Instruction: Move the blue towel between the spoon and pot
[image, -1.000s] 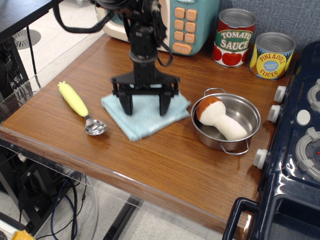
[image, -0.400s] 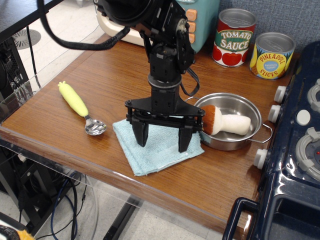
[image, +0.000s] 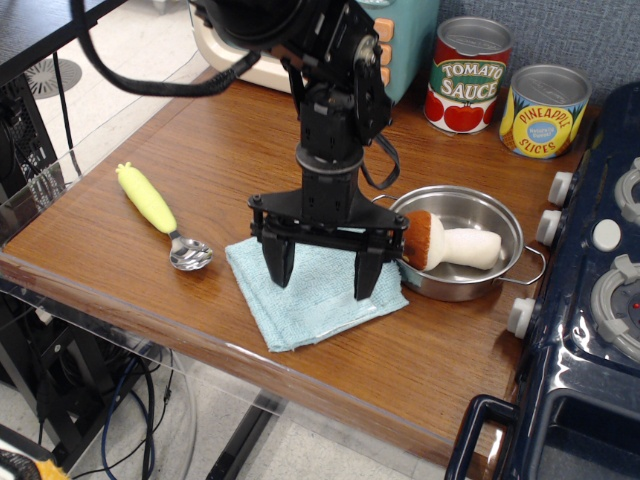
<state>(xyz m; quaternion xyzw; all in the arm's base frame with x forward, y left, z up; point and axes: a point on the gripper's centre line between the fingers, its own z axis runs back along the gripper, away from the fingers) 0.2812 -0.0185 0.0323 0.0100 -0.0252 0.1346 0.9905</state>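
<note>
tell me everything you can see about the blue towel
The blue towel is a small, light blue-teal cloth with a fuzzy terry look, lying flat on the wooden table near its front edge, turned at an angle. It sits between the spoon and the pot, close beside the pot. The open tool stands directly over it, its fingers hiding part of the cloth; whether they touch it is unclear.
</note>
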